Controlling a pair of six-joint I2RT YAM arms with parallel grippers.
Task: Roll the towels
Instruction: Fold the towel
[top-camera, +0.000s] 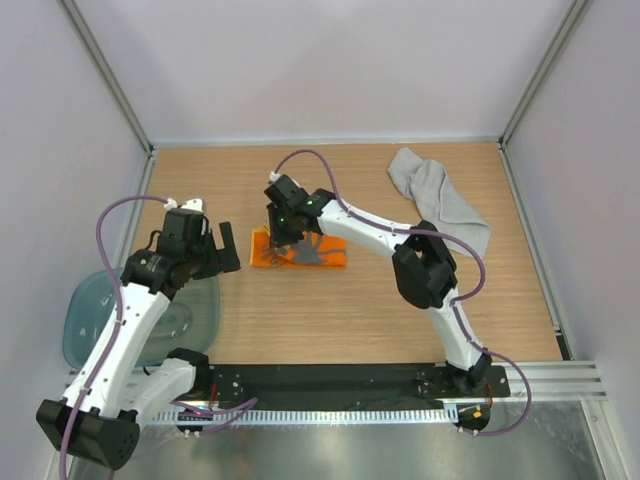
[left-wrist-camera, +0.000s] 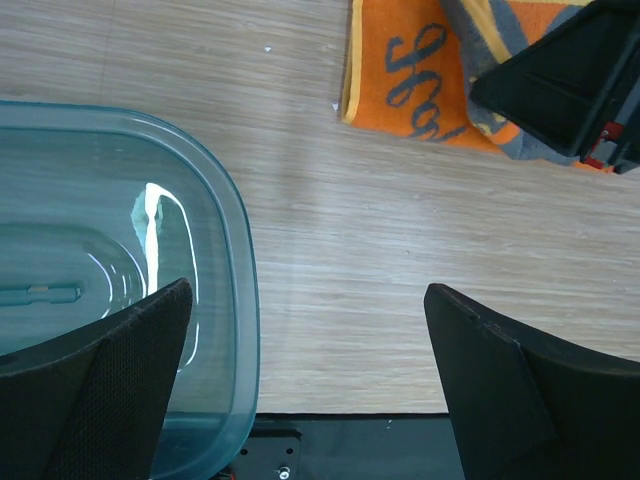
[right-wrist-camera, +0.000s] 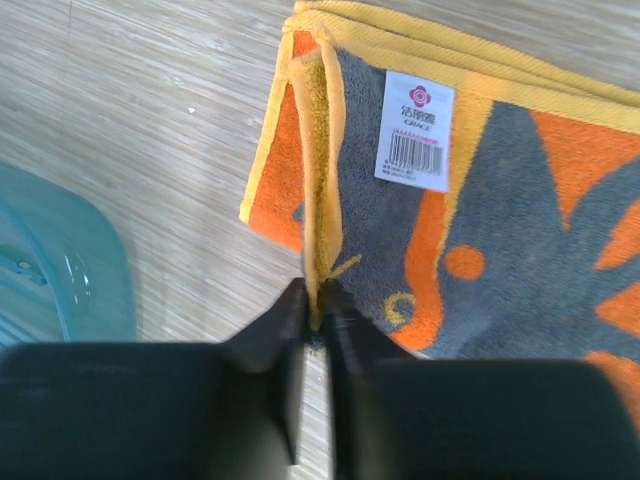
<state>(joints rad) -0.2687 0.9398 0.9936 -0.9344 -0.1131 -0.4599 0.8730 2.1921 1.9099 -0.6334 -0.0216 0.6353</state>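
Observation:
The small orange towel with grey patterning lies on the wooden table just left of centre; it also shows as the orange towel with a white label and the orange towel. My right gripper is shut on its yellow hemmed edge, pinched between the jaws of the right gripper. The larger grey towel lies crumpled at the back right. My left gripper hangs open left of the orange towel, nothing between the jaws of the left gripper, beside the tub.
A translucent teal plastic tub sits at the table's near left, under the left arm; its rim is close to my left finger. White walls with metal posts enclose the table. A black rail runs along the near edge.

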